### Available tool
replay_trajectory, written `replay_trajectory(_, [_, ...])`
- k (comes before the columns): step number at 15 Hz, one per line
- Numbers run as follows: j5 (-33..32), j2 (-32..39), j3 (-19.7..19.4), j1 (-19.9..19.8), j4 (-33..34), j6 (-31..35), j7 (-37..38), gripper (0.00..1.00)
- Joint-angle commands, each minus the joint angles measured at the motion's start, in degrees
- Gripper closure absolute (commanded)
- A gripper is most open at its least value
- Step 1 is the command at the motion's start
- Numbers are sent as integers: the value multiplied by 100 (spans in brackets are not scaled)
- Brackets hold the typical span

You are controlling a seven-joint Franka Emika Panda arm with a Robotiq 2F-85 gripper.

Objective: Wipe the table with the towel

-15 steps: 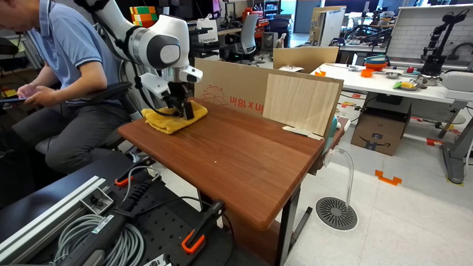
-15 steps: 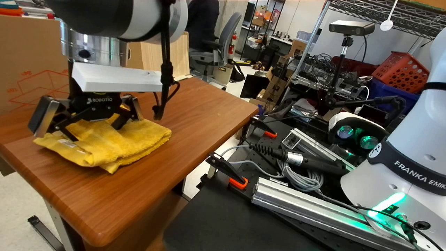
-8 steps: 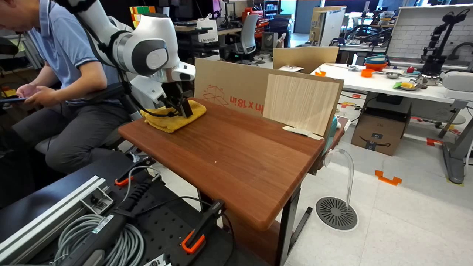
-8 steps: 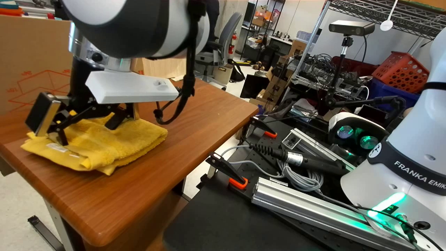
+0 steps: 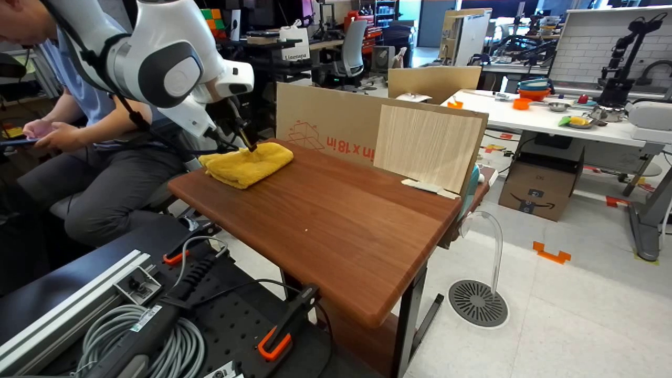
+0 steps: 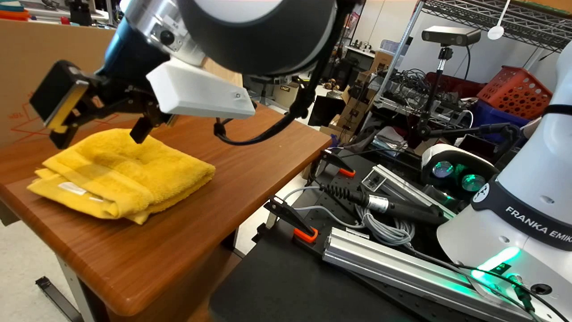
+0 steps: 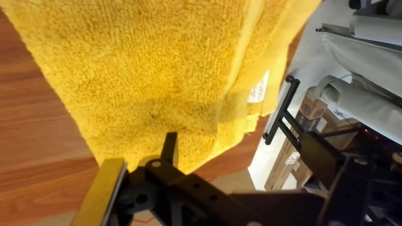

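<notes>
The towel is a folded mustard-yellow cloth that lies on one corner of the table, in both exterior views (towel [image 5: 252, 168], towel [image 6: 161, 174]). The table has a reddish-brown wood-grain top [image 5: 336, 231], also seen in an exterior view [image 6: 268, 143]. My gripper [image 6: 105, 123] is open, tilted and empty, just above the towel and apart from it. In an exterior view the gripper [image 5: 244, 139] is partly hidden behind the wrist. In the wrist view the towel [image 7: 150, 62] fills the upper middle, with the spread fingers of the gripper [image 7: 194, 149] low in the picture.
A cardboard panel [image 5: 336, 123] with a light wood sheet [image 5: 428, 147] stands along one table edge. A black bench [image 6: 277, 273] with clamps [image 6: 304, 228], cables and a metal profile adjoins the table. A seated person [image 5: 110, 79] is close to the towel's corner.
The gripper has lifted off the towel and tilted, staying open, and the arm has swung back. The towel shifted slightly towards the table's corner earlier, then stayed still.
</notes>
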Motion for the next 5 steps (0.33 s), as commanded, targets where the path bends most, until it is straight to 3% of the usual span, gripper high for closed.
replay_trajectory(1, [-36, -839, 1094, -1091, -724, -26, 133, 0])
replay_trajectory(2, [-76, -304, 527, -500, -266, 54, 94, 0])
replay_trajectory(5, [-76, -399, 581, -572, -338, 36, 100, 0])
